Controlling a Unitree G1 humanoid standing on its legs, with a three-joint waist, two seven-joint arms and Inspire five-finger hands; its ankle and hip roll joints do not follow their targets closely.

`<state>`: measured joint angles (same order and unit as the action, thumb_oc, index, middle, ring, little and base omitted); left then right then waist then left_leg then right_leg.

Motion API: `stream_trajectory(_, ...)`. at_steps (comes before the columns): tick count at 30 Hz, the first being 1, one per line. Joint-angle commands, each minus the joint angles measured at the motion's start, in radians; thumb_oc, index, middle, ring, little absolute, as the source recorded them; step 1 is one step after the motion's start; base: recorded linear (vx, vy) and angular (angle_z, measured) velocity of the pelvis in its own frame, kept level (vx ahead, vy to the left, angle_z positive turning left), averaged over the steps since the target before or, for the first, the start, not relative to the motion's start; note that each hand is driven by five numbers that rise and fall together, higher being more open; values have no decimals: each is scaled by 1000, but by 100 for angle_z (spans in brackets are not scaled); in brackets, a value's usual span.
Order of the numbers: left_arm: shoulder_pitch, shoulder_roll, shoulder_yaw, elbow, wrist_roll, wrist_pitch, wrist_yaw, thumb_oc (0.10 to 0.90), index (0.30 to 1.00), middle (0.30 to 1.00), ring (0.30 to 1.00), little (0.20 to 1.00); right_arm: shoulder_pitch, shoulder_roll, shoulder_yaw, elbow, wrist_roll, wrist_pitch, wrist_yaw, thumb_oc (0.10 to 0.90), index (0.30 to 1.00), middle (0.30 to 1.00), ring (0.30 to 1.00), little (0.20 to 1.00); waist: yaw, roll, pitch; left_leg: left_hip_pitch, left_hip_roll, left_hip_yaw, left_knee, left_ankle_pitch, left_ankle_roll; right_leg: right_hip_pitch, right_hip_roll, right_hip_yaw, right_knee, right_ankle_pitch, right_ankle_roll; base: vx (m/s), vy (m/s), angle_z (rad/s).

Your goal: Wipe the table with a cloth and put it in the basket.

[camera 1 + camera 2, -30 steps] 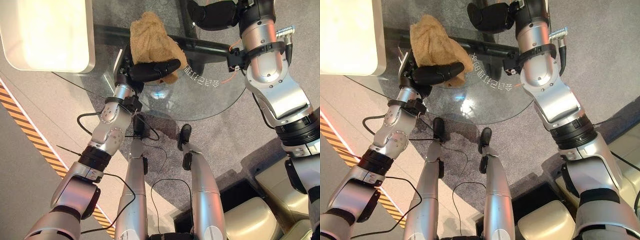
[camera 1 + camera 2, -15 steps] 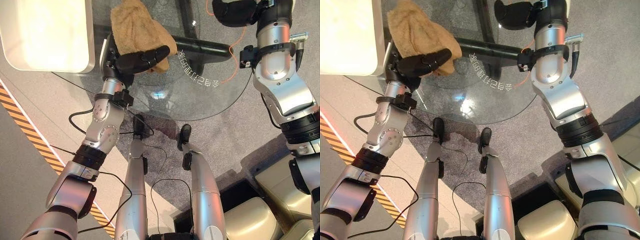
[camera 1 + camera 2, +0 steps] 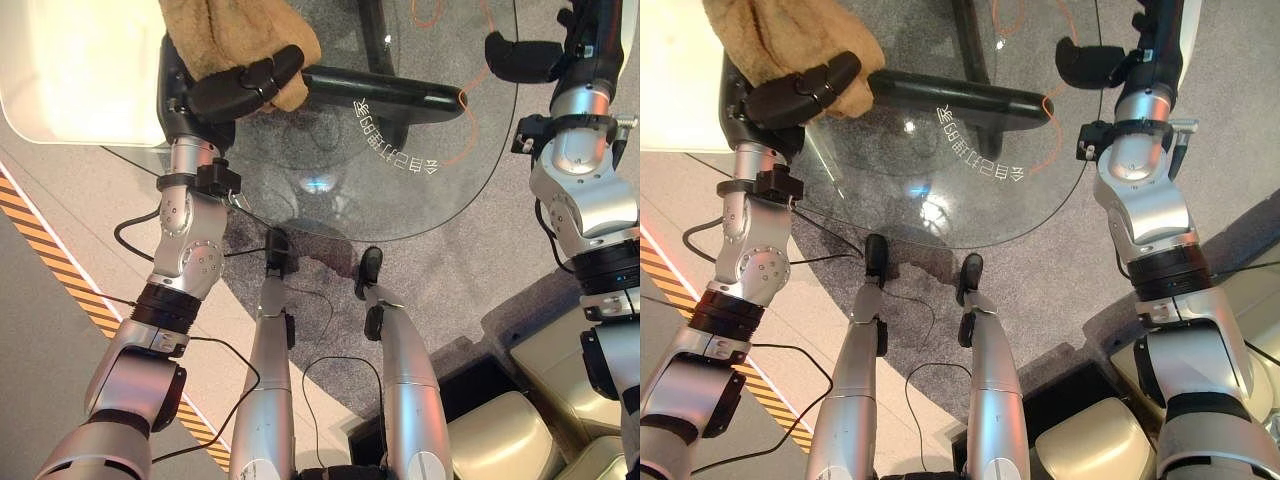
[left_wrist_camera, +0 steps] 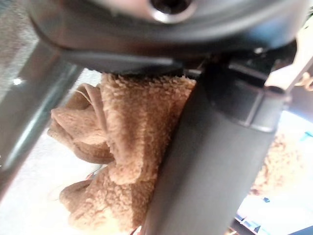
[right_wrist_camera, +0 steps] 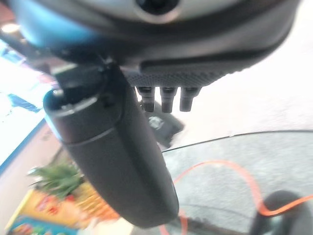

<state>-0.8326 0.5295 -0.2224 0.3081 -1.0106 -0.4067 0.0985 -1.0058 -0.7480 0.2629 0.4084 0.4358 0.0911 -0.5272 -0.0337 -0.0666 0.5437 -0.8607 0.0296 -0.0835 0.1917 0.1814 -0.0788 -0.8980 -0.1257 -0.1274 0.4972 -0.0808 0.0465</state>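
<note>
The cloth [image 3: 232, 38] is held bunched in the left hand [image 3: 240, 88], fingers and thumb curled round it; in the left wrist view the pile is seen packed between palm and thumb, w/ loose folds hanging out beyond. The hand is held at approx. 10 o'clock above the round glass table [image 3: 440, 200], right by the white tray-like object [image 3: 90, 70] that overlaps the rim there. The cloth is not pressed on the glass but carried well above it. The right hand [image 3: 1095, 62] is held at approx. 2 o'clock over the far rim, fingers straight, nothing gripped; in its own wrist view only fingertips and thumb are seen, relaxed.

No basket is seen, so its position cannot be judged.

Risks, as judged from here:
- Cloth is gripped as a wad, not flat. Poor contact w/ the glass is likely; streaks or unwiped patches could be left, esp. centre and 3–6 o'clock.
- Loose folds could be dragged under the hand or snagged on the tray edge; the cloth may be pulled partly out of the grip.
- The tray could be nudged by the hand if the stroke is carried further toward 10 o'clock.
- The glass is slick; too much downward push may make the wad skid and slip free.
</note>
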Motion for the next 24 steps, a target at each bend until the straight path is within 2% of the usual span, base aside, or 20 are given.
stream_trajectory(1, -171, 27, 88, -40, -8, -190, -39, 100, 300, 300, 300, 200, -32, -94, -102, -14, 11, -123, -50, 800, 900, 900, 900, 900, 11, -6, -24, 38, -31, 104, 143, -181, 51, 84, 79, 14, -165, 118, 34, 0, 0, 0)
stream_trajectory(7, -151, 43, 128, 27, -9, -259, -2, 100, 300, 300, 300, 200, 26, -91, -113, 98, 63, -141, -21, 800, 900, 900, 900, 900, 13, 5, -24, 27, -28, 105, 150, -186, 49, 71, 76, 12, -153, 106, 32, 0, 4, -1)
stream_trajectory(14, -151, 92, 156, 79, -21, -299, 36, 100, 300, 300, 300, 200, 67, -82, -110, 224, 132, -182, 5, 800, 900, 900, 900, 900, 16, 20, -24, 6, -26, 101, 159, -190, 45, 52, 74, 11, -135, 88, 26, 0, 0, 0)
stream_trajectory(20, -161, 136, 163, 129, 58, -317, 111, 100, 300, 300, 300, 200, 101, -78, -105, 328, 188, -194, 58, 800, 900, 900, 900, 900, 15, 27, -24, -8, -22, 101, 161, -190, 41, 40, 76, 10, -130, 77, 22, 1, 3, -1)
stream_trajectory(24, -165, 168, 170, 151, 123, -326, 200, 100, 300, 300, 300, 200, 138, -62, -89, 382, 211, -203, 103, 800, 900, 900, 900, 900, 16, 33, -24, -22, -20, 98, 169, -191, 39, 28, 78, 13, -122, 70, 17, 0, 4, -1)
